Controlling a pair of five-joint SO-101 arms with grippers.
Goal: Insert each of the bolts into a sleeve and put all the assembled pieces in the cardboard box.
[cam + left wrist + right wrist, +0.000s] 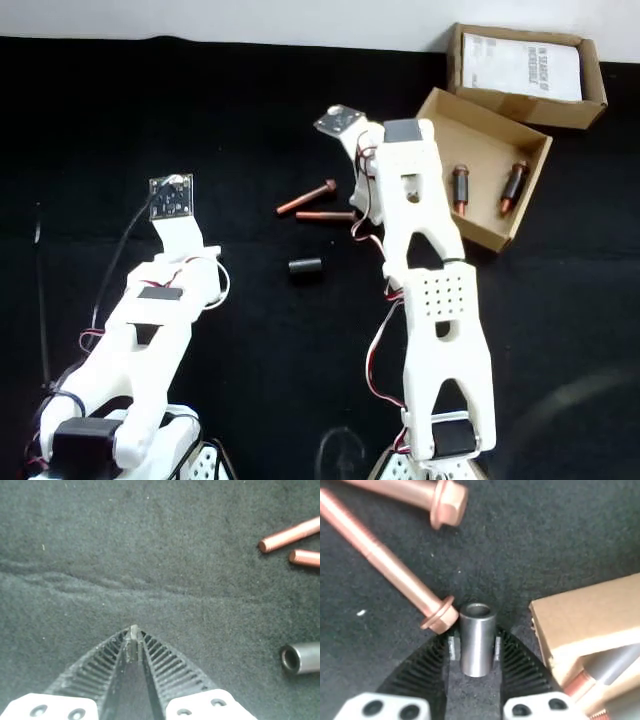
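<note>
A black felt cloth [250, 380] spreads under the left gripper [133, 630] and the right gripper [475, 642]. Just ahead of the left gripper, the cloth has a long shallow crease [100, 582] running crosswise to the fingers. Well beyond the right gripper, toward its right side, lies a second cardboard tray [560, 113] with a white printed sheet [522, 65] inside. Behind the tray is a pale wall strip [250, 18].
</note>
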